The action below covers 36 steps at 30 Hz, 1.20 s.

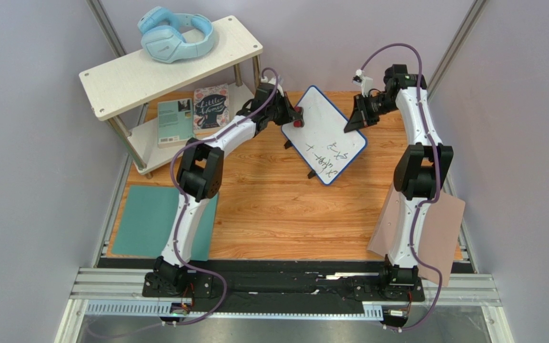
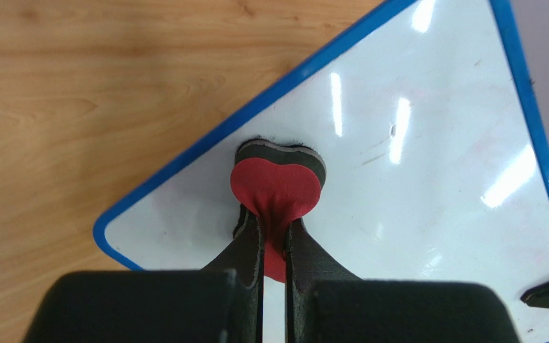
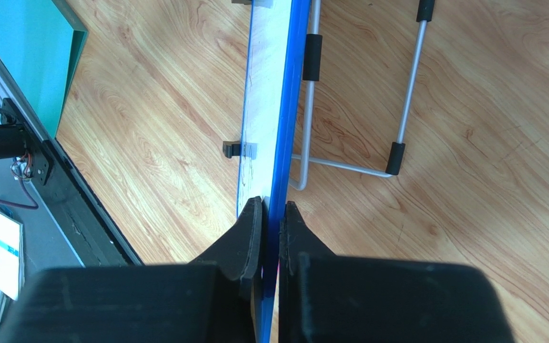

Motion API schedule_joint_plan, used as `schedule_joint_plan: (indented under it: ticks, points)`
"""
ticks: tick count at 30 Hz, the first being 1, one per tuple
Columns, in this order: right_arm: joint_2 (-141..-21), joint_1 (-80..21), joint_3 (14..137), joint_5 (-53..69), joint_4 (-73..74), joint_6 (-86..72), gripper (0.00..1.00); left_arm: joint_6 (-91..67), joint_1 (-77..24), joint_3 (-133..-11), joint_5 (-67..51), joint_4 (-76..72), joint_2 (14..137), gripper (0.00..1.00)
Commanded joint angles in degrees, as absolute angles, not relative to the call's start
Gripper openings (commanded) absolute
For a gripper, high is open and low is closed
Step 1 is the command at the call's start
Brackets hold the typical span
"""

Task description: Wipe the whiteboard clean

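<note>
Light, stiff, slick whiteboard [image 1: 320,125], I'd say: right end effector [image 3: 270,211] pinches its three o'clock rim to steady it, left end effector [image 2: 274,239] clamped on the red eraser [image 2: 275,184].

This is a robotics lab test cell. Plain grey wall panels [image 1: 27,179] on slanted aluminium posts [image 1: 105,25] close in a wooden table [image 1: 284,214]. At 6 o'clock, the left arm [image 1: 198,171] and right arm [image 1: 417,157] are bolted to a slotted metal rail [image 1: 284,289], with purple cables [image 1: 428,275] running along them. Staged props lie around: a small shelf [image 1: 134,78] at 10 o'clock with headphones [image 1: 176,34] and books [image 1: 211,108], and a teal mat [image 1: 148,218] at 8 o'clock.
</note>
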<state>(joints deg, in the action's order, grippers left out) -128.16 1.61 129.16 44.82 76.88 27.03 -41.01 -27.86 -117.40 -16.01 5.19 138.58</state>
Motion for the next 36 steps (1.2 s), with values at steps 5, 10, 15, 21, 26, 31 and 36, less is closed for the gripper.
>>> schedule_joint_plan:
  ticks: [5, 10, 15, 21, 26, 31, 36]
  points:
    - [-128.50, -3.25, 127.44, 41.31, 82.44, 37.35, 0.00, -42.98, -33.13, -113.72, -22.06, 10.35, 137.55, 0.00]
    - [-128.50, -3.25, 127.00, 42.01, 82.27, 37.27, 0.00, -39.39, -36.82, -114.17, -19.52, 14.06, 136.50, 0.00]
    - [-128.76, -3.25, 126.65, 42.71, 82.09, 36.92, 0.00, -23.25, -42.09, -113.38, -13.81, 16.87, 135.35, 0.00]
    - [-128.94, -3.43, 126.65, 43.15, 81.91, 36.74, 0.00, -16.35, -44.47, -110.48, -15.46, 12.49, 135.17, 0.00]
    - [-128.85, -3.34, 126.65, 43.24, 81.91, 36.65, 0.00, -12.23, -46.49, -110.74, -20.65, 9.94, 135.44, 0.00]
    - [-128.85, -3.43, 126.74, 43.59, 81.74, 36.39, 0.00, -3.44, -50.62, -111.62, -23.46, 11.86, 135.18, 0.00]
    - [-128.76, -3.43, 126.65, 43.95, 81.65, 36.30, 0.00, 2.28, -54.66, -109.34, -23.73, 11.26, 133.95, 0.00]
